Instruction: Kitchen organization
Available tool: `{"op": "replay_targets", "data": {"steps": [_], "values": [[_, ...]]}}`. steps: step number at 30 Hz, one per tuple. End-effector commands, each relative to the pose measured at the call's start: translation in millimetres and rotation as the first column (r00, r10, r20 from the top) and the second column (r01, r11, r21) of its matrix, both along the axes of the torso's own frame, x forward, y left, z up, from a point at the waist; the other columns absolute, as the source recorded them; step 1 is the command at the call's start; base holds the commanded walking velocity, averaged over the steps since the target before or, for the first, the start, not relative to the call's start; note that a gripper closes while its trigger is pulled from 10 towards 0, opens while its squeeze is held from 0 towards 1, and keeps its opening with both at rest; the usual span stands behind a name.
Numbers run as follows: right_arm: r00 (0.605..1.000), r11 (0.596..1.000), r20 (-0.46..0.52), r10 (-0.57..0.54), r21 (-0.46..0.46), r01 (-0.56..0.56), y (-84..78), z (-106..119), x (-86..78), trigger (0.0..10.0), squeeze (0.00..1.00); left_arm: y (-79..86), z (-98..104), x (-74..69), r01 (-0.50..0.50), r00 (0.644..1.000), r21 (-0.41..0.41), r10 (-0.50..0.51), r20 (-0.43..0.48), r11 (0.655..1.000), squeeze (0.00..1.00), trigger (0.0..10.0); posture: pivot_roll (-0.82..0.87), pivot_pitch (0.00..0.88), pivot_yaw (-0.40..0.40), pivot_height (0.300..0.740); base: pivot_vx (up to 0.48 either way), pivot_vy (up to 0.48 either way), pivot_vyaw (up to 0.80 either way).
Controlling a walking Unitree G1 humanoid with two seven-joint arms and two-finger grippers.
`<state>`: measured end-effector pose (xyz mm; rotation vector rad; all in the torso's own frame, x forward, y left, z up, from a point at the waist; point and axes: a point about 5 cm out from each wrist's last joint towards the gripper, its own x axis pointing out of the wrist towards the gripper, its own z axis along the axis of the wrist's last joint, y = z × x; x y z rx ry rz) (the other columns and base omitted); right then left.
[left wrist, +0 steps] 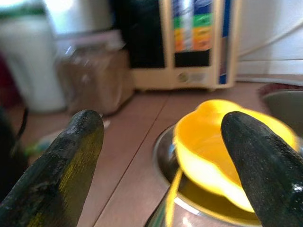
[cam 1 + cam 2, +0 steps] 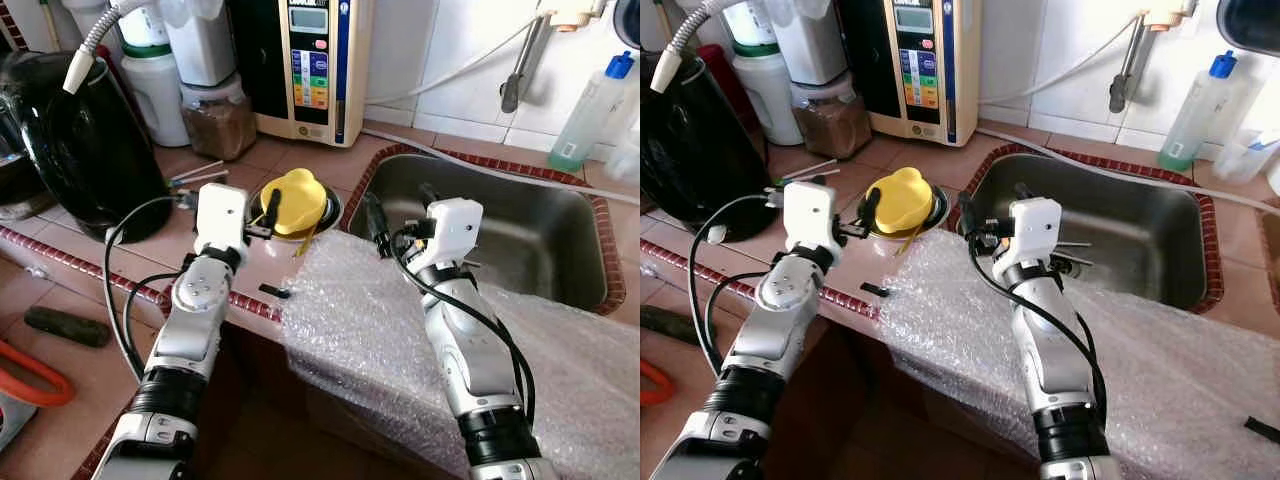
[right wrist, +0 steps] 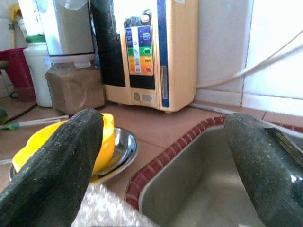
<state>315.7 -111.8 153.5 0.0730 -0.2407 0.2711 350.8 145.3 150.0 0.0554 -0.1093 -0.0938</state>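
I see the yellow bowl [image 2: 295, 203] in a steel dish [image 3: 124, 152] on the worktop [image 2: 300, 160], beside the sink [image 2: 500, 230]. My left end effector [image 1: 161, 156] is spread near it; my right end effector [image 3: 163, 161] is spread over the sink.

Yellow lid [image 2: 293, 203] in a silver bowl [image 2: 330, 205]; terracotta-tiled desk [image 2: 290, 160] with dark red trim; clear bubbled wrap [image 2: 360, 320]; steel-grey sink [image 2: 520, 235]; black kettle [image 2: 75, 150].

A black kettle [image 2: 75, 150] stands at the left edge of the frame. A cream water purifier [image 2: 310, 65] sits top centre against white tiles, a brown-filled jar [image 2: 218, 118] beside it. A clear blue-capped bottle [image 2: 590, 110] stands upper right.
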Motion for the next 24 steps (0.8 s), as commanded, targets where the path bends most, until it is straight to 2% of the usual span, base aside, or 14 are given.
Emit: {"op": "replay_targets", "data": {"steps": [1, 6, 8, 11, 15, 20, 24], "values": [[1.0, 1.0, 0.018, 0.011, -0.012, -0.011, 3.9, 7, -2.1, 10.0, 1.0, 2.8, 3, 5.0, -0.027, 0.999, -0.036, 0.026, -0.025, 0.999, 0.0, 10.0, 0.05, 0.0, 0.042, 0.74, 0.0, 0.0, 0.0], [0.999, 0.999, 0.023, 0.023, -0.025, -0.022, 8.0, 9, -3.7, 10.0, 1.0, -0.2, 10, 13.1, -0.015, 1.0, -0.03, 0.014, -0.027, 0.999, 0.0, 10.0, 0.04, 0.0, 0.043, 0.74, 0.0, 0.0, 0.0], [0.999, 0.999, 0.026, 0.035, -0.036, -0.034, 12.4, 11, -5.2, 10.0, 1.0, -3.7, 18, 23.8, -0.011, 0.999, -0.079, 0.007, -0.053, 0.997, 0.0, 10.0, 0.03, 0.0, 0.047, 0.74, 0.0, 0.0, 0.0], [0.998, 0.998, 0.027, 0.049, -0.044, -0.048, 14.8, 11, -6.9, 10.0, 1.0, -7.5, 22, 29.8, 0.0, 0.997, -0.076, -0.005, -0.072, 0.997, 0.0, 10.0, 0.03, 0.0, 0.05, 0.74, 0.0, 0.0, 0.0], [0.998, 0.997, 0.022, 0.066, -0.051, -0.065, 17.1, 11, -10.3, 10.0, 1.0, -9.9, 16, 35.3, -0.014, 0.986, -0.123, -0.007, -0.169, 0.992, 0.0, 10.0, 0.03, 0.0, 0.06, 0.74, 0.0, 0.0, 0.0], [0.998, 0.996, 0.015, 0.067, -0.056, -0.066, 17.9, 10, -11.4, 10.0, 1.0, -14.9, 16, 38.2, 0.014, 0.98, -0.11, -0.035, -0.195, 0.994, 0.0, 10.0, 0.02, 0.0, 0.066, 0.74, 0.0, 0.0, 0.0], [0.996, 0.994, 0.008, 0.085, -0.068, -0.084, 20.9, 10, -13.7, 10.0, 1.0, -16.7, 10, 41.9, 0.019, 0.962, -0.105, -0.046, -0.267, 0.994, 0.0, 10.0, 0.01, 0.0, 0.065, 0.74, 0.0, 0.0, 0.0]]}}
